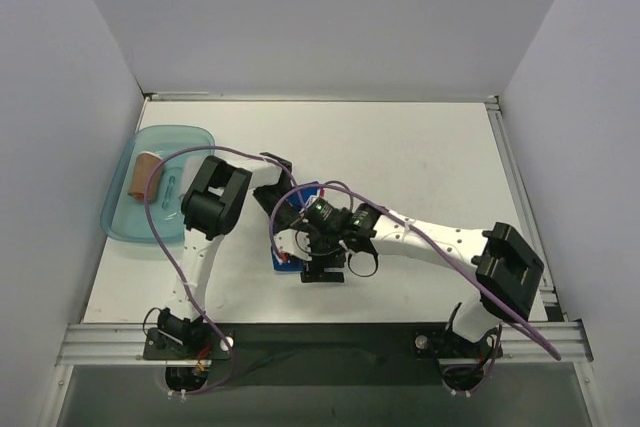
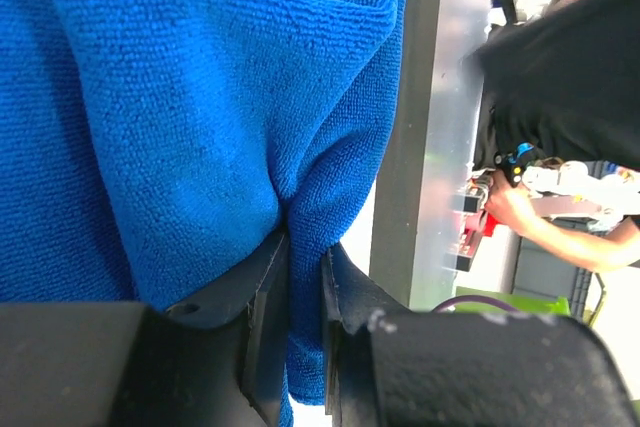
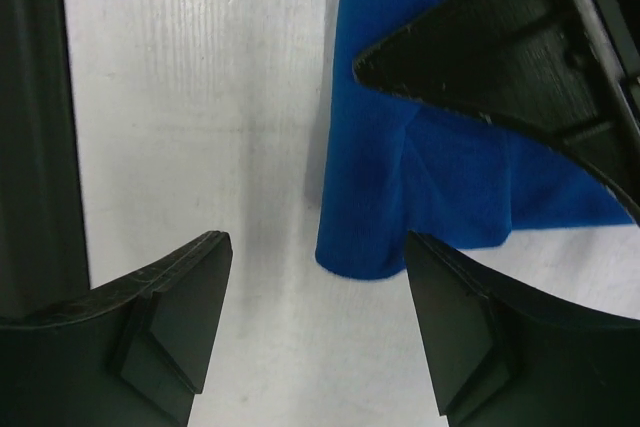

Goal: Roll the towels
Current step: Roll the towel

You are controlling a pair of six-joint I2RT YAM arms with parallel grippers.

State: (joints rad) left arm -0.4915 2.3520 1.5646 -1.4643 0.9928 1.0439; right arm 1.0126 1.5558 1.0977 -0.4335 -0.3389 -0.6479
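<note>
Pinching blue towel (image 2: 200, 127), left tool (image 2: 305, 267); right tool (image 3: 312, 242) released over white, walled-in table (image 1: 420, 147).

The white table (image 1: 420, 167) has a matte top, and faint streaks show close beneath the right pincer (image 3: 313, 243). A blue towel (image 3: 440, 177) lies on it in a bunch. Its rounded, folded corner rests on the table just ahead of that pincer's spread jaws, toward the right finger, and bare table shows ahead of the left finger. Well apart from the left pincer (image 2: 305, 247), out on its left side, a translucent teal tray (image 1: 118, 217) sits at the table's left edge.
</note>
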